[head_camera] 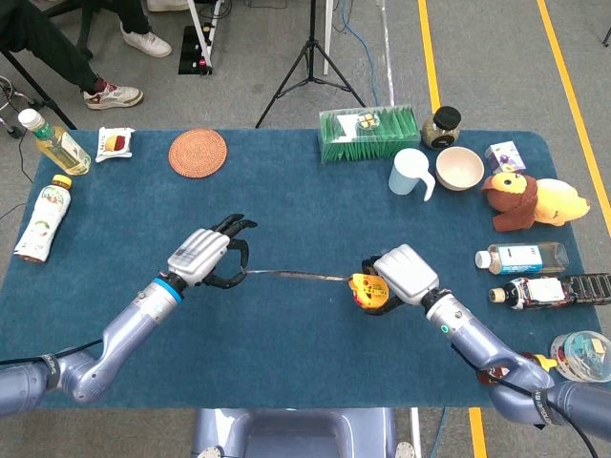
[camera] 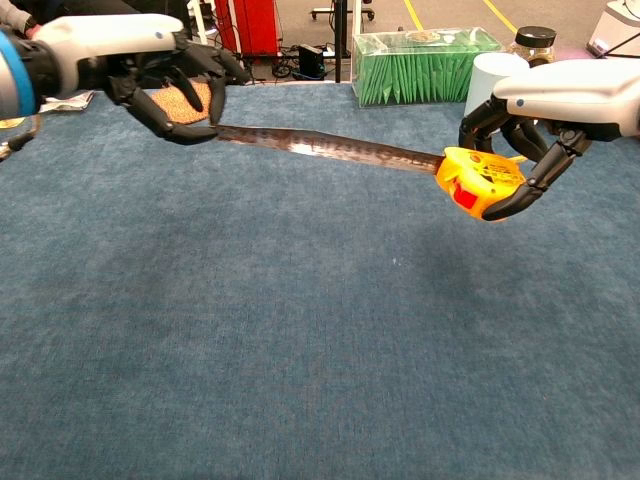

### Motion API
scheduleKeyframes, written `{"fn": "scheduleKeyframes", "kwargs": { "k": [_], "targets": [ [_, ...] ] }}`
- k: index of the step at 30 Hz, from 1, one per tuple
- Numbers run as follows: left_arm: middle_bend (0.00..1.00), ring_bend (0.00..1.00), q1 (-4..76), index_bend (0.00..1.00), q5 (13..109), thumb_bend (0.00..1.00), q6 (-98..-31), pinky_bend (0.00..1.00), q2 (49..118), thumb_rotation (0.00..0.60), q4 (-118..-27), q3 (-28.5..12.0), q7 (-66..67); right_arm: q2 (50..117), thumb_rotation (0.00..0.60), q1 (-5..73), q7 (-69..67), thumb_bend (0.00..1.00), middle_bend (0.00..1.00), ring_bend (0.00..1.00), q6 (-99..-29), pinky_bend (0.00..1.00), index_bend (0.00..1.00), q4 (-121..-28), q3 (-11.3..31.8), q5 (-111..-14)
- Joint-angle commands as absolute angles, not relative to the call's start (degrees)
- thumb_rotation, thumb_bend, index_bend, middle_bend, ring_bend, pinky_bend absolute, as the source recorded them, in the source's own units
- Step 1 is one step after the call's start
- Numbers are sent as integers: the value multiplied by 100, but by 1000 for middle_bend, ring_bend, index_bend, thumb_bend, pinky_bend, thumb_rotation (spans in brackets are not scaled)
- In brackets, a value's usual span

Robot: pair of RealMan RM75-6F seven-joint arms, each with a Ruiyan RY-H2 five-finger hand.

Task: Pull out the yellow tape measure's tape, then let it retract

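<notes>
Your right robot hand (head_camera: 409, 275) held the yellow tape measure (camera: 483, 181) clear above the desk (head_camera: 286, 334), fingers (camera: 540, 177) curled around the case from above and below; the case sat under the palm, its red button facing the chest camera; your left robot hand (head_camera: 204, 258) pinched the free end of the tape (camera: 320, 146) between thumb and a finger, the other fingers spread loosely above it; the tape ran out of the case toward the left robot hand, stretched across the gap between the two and nearly straight; the two robot hands were well apart, both raised off the blue desk; beyond the right robot hand stood a white cup (head_camera: 410, 173) and a bowl (head_camera: 459, 168), with a green box (head_camera: 370, 133) behind them; a plush toy (head_camera: 530, 201) lay further to that hand's outer side; beyond the left robot hand lay a woven coaster (head_camera: 198, 153).
</notes>
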State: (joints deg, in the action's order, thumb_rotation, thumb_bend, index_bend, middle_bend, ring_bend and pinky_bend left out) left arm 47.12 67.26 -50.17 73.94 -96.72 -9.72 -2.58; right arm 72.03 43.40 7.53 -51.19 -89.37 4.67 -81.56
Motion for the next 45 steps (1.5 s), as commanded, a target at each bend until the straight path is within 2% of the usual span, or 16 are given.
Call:
{"fn": "scheduleKeyframes", "kwargs": {
  "k": [1, 26, 45],
  "targets": [
    [139, 12, 4555, 619, 6814, 364, -5034, 236, 7162, 600, -9805, -878, -403, 7182, 355, 4329, 748, 102, 666, 691, -5104, 576, 617, -8932, 458, -8142],
    [139, 12, 4064, 619, 7119, 363, -5046, 236, 6448, 600, -9935, -747, -936, 7016, 357, 4185, 581, 101, 667, 691, -5155, 576, 618, -8813, 368, -8258],
    [139, 12, 3999, 619, 7266, 363, -4963, 236, 6279, 600, -9993, -762, -1041, 6989, 358, 4130, 495, 103, 669, 691, -5165, 576, 619, -8734, 352, -8306]
  ]
}}
